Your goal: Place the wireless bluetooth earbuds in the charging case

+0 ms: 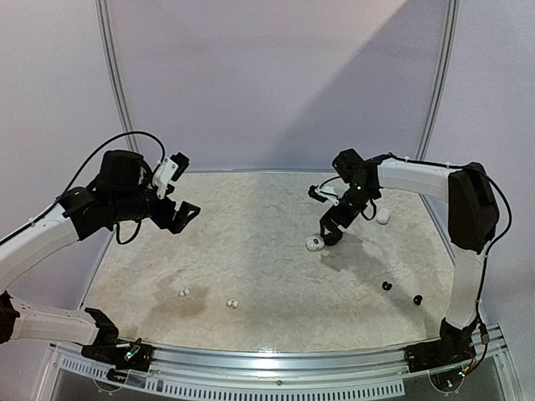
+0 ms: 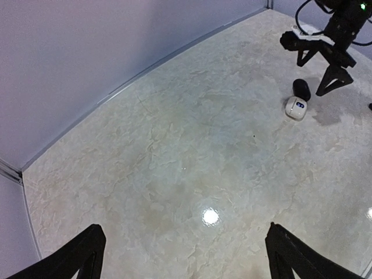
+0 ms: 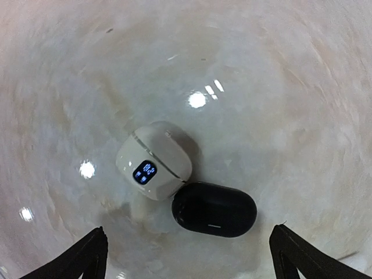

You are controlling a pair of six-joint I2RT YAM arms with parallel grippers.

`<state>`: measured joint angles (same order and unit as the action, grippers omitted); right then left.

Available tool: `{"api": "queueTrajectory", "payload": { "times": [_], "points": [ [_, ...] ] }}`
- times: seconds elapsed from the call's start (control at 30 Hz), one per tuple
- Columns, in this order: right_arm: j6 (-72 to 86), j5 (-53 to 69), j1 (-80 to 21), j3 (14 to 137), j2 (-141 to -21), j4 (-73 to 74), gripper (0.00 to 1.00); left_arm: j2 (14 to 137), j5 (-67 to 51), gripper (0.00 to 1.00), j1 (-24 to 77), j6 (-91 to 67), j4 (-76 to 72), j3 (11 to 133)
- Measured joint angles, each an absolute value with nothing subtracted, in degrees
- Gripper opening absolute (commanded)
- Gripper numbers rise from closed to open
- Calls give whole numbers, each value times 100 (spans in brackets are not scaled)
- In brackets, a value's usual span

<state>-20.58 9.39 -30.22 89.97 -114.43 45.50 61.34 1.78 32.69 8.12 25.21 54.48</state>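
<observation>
1. Our right gripper (image 1: 330, 232) hangs spread and empty at far right, over a white pebble-shaped case with a lit display (image 3: 154, 167) that touches a glossy black oval case (image 3: 214, 209).
2. Our left gripper (image 1: 180, 215) hovers at far left, likewise spread and empty.
3. Two tiny white bean-like earbuds (image 1: 183, 292) lie near left and two tiny black earbuds (image 1: 386, 286) near right, all uncased.
4. We judge that a lid must be opened next; both cases look closed.

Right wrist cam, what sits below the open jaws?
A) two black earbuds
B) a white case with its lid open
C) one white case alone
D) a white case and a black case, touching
D: the right wrist view shows a closed white case with a lit display, resting against a black case.
</observation>
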Motion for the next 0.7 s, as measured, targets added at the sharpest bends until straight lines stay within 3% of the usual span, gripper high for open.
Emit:
{"api": "queueTrajectory", "payload": {
  "times": [0.3,0.7],
  "points": [
    [-5804,1326,-2762,9926,-11865,5146,98,6132,-228,98,3350,958,2668,5489],
    [-7585,801,-2672,10160,-12833,5596,89,6139,-366,98,3369,1011,2803,5590]
  ]
}}
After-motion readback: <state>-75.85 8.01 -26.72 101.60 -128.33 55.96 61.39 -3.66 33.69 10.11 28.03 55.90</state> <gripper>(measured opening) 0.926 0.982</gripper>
